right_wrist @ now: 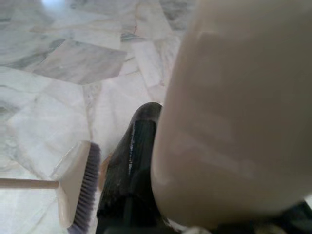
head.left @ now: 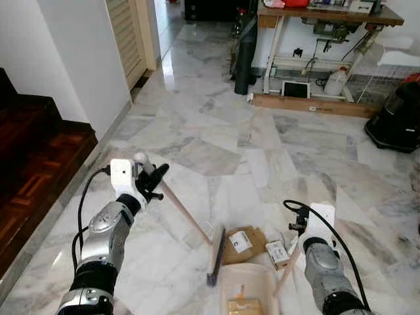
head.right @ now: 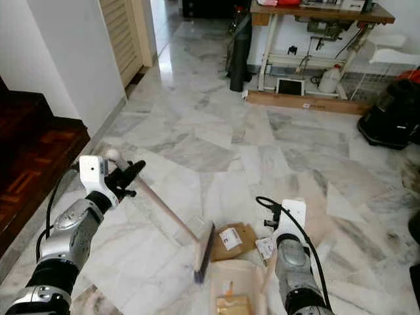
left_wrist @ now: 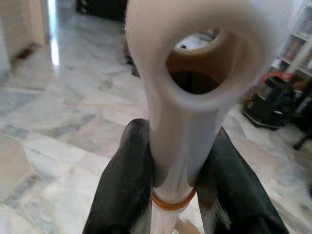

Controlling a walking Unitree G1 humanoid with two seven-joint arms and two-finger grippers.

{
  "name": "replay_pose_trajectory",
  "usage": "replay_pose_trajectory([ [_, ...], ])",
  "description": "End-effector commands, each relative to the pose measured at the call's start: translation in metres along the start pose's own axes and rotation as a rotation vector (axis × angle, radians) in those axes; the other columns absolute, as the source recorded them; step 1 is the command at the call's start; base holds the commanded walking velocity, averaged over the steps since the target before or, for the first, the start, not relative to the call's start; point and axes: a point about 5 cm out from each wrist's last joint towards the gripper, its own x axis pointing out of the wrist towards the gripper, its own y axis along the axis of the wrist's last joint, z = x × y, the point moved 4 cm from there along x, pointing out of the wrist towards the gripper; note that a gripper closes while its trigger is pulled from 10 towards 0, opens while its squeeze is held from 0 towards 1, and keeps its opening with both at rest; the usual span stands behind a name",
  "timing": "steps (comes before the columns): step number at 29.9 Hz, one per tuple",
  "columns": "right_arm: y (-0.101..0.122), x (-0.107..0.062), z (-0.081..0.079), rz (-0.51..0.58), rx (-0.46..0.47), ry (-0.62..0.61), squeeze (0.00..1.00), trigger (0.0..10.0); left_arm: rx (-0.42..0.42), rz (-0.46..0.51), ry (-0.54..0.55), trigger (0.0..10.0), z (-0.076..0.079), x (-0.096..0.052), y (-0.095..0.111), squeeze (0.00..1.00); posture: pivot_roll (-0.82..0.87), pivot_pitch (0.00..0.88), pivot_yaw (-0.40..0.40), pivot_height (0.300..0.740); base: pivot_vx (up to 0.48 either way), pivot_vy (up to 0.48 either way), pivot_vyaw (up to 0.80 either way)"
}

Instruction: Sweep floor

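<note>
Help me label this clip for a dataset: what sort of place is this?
Probably a home's hall or utility area: a marble floor, dark wooden stairs at the robot's left, and a sewing table against the far wall.

This was a home, in a room used partly for work. The marble floor (head.left: 216, 131) ran past dark wooden stairs (head.left: 33, 151) and a louvred door (head.left: 128, 36). Beyond the stairs stood a wooden worktable (head.left: 321, 16) with a plastic jug (head.left: 336, 82) beneath it and a black vacuum cleaner (head.left: 397, 118) beside it.
</note>
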Motion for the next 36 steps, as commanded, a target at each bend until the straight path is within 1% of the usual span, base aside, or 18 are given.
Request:
replay_pose_trajectory([
  [1, 0.01, -0.002, -0.011, 0.062, 0.044, 0.057, 0.0, 10.0, 0.043, 0.061, 0.037, 10.0, -0.005, 0.002, 0.014, 0.0, -0.06, 0.0, 0.011, 0.74, 0.0, 0.0, 0.0],
  [2, 0.016, -0.003, -0.013, 0.092, 0.061, 0.068, 0.0, 10.0, 0.054, 0.067, 0.056, 10.0, -0.008, 0.001, 0.014, 0.0, -0.06, 0.0, 0.011, 0.74, 0.0, 0.0, 0.0],
  [4, 0.018, -0.003, -0.014, 0.103, 0.067, 0.072, 0.0, 10.0, 0.059, 0.068, 0.063, 10.0, -0.009, 0.0, 0.014, 0.0, -0.06, 0.0, 0.008, 0.74, 0.0, 0.0, 0.0],
  [5, 0.027, -0.004, -0.015, 0.144, 0.085, 0.082, 0.0, 10.0, 0.094, 0.074, 0.083, 10.0, -0.011, -0.001, 0.014, 0.0, -0.06, 0.0, 0.004, 0.74, 0.0, 0.0, 0.0],
  [8, 0.037, -0.006, -0.016, 0.186, 0.102, 0.093, 0.0, 10.0, 0.113, 0.093, 0.108, 10.0, -0.014, -0.004, 0.015, 0.0, -0.06, 0.0, -0.001, 0.74, 0.0, 0.0, 0.0],
  [9, 0.041, -0.007, -0.016, 0.203, 0.105, 0.094, 0.0, 10.0, 0.134, 0.096, 0.111, 10.0, -0.013, -0.004, 0.016, 0.0, -0.06, 0.0, -0.004, 0.74, 0.0, 0.0, 0.0],
  [10, 0.047, -0.008, -0.017, 0.233, 0.108, 0.097, 0.0, 10.0, 0.206, 0.101, 0.107, 10.0, -0.011, -0.006, 0.016, 0.0, -0.05, 0.0, -0.01, 0.74, 0.0, 0.0, 0.0],
  [12, 0.051, -0.01, -0.017, 0.253, 0.108, 0.101, 0.0, 10.0, 0.252, 0.107, 0.105, 10.0, -0.009, -0.006, 0.015, 0.0, -0.05, 0.0, -0.011, 0.74, 0.0, 0.0, 0.0],
  [14, 0.055, -0.011, -0.017, 0.271, 0.116, 0.1, 0.0, 10.0, 0.237, 0.117, 0.114, 10.0, -0.007, -0.007, 0.013, 0.0, -0.05, 0.0, -0.014, 0.74, 0.0, 0.0, 0.0],
  [16, 0.06, -0.013, -0.016, 0.292, 0.121, 0.094, 0.0, 10.0, 0.248, 0.114, 0.115, 10.0, -0.003, -0.007, 0.01, 0.0, -0.05, 0.0, -0.013, 0.74, 0.0, 0.0, 0.0],
  [17, 0.061, -0.014, -0.016, 0.303, 0.122, 0.091, 0.0, 10.0, 0.24, 0.116, 0.118, 10.0, -0.003, -0.008, 0.01, 0.0, -0.05, 0.0, -0.013, 0.74, 0.0, 0.0, 0.0],
  [20, 0.066, -0.017, -0.012, 0.342, 0.112, 0.064, 0.0, 10.0, 0.249, 0.129, 0.156, 10.0, -0.007, -0.012, 0.008, 0.0, -0.05, 0.0, -0.024, 0.74, 0.0, 0.0, 0.0],
  [21, 0.066, -0.017, -0.012, 0.342, 0.112, 0.064, 0.0, 10.0, 0.249, 0.129, 0.156, 10.0, -0.007, -0.012, 0.008, 0.0, -0.05, 0.0, -0.024, 0.74, 0.0, 0.0, 0.0],
  [24, 0.073, -0.019, -0.006, 0.378, 0.11, 0.022, 0.0, 10.0, 0.277, 0.132, 0.157, 10.0, -0.006, -0.017, 0.004, 0.0, -0.04, 0.0, -0.037, 0.74, 0.0, 0.0, 0.0],
  [32, 0.071, -0.024, -0.004, 0.383, 0.095, 0.012, 0.0, 10.0, 0.271, 0.135, 0.17, 10.0, 0.001, -0.021, -0.004, 0.0, -0.03, 0.0, -0.05, 0.74, 0.0, 0.0, 0.0],
  [36, 0.067, -0.027, -0.002, 0.384, 0.097, -0.009, 0.0, 10.0, 0.264, 0.144, 0.141, 10.0, 0.01, -0.014, -0.003, 0.0, -0.03, 0.0, -0.049, 0.74, 0.0, 0.0, 0.0],
])
